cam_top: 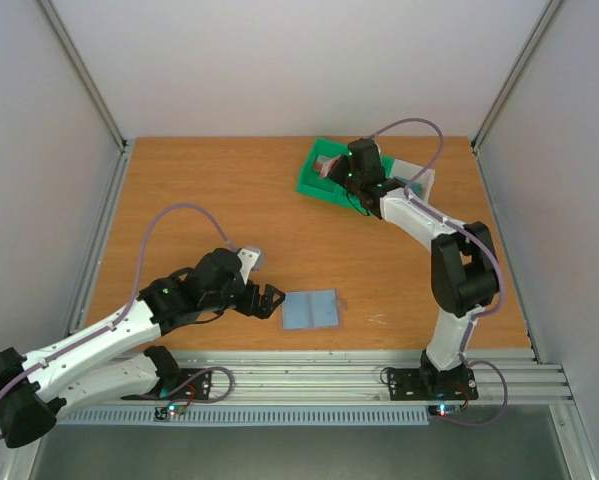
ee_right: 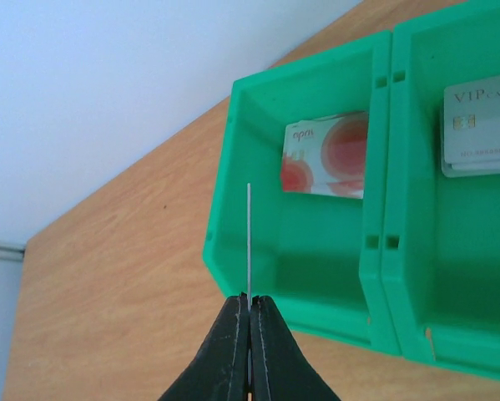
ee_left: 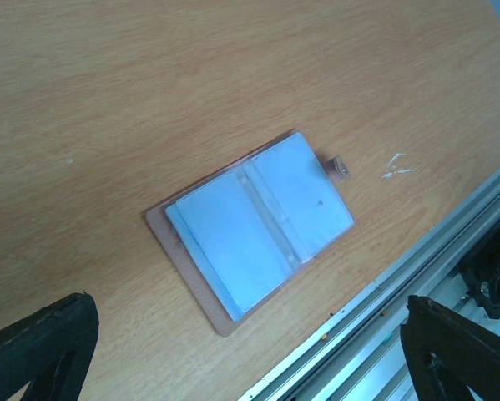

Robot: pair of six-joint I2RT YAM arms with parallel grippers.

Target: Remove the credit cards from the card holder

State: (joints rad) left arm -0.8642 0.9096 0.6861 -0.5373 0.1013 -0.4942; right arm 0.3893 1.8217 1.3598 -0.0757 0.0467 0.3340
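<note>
Two arms work at opposite ends of the table (cam_top: pixel 199 190). Nearest the onlooker, the card holder (ee_left: pixel 258 230) lies flat and open close to the near edge, blue-grey sleeves up, with its tan cover showing round the rim. From above, its long axis runs left to right and the centre crease runs roughly near to far. Whether any sleeve has a card in it cannot be told.

The left gripper (cam_top: pixel 270 300) sits just to the left of the holder, apart from it, with its jaws spread wide and nothing between them. The left arm is folded low over the table, elbow back toward its base and wrist pointing right at the holder. It is by far the nearer arm to the holder.

At the far side, the right arm reaches forward, bent at the elbow, to the green tray (ee_right: pixel 316 276). The right gripper (ee_right: pixel 250 305) is pinched closed on a thin card (ee_right: pixel 249 242), seen edge-on as a white line pointing straight out from the fingertips. The card's free edge points into the left-hand compartment as the wrist camera sees it.

- That compartment holds the red-blotched card (ee_right: pixel 329 159) against its far wall.
- The neighbouring compartment holds the greyish card (ee_right: pixel 479 125).

The next move probably depends on this alignment, because the target compartment lies directly ahead of the held card.
</note>
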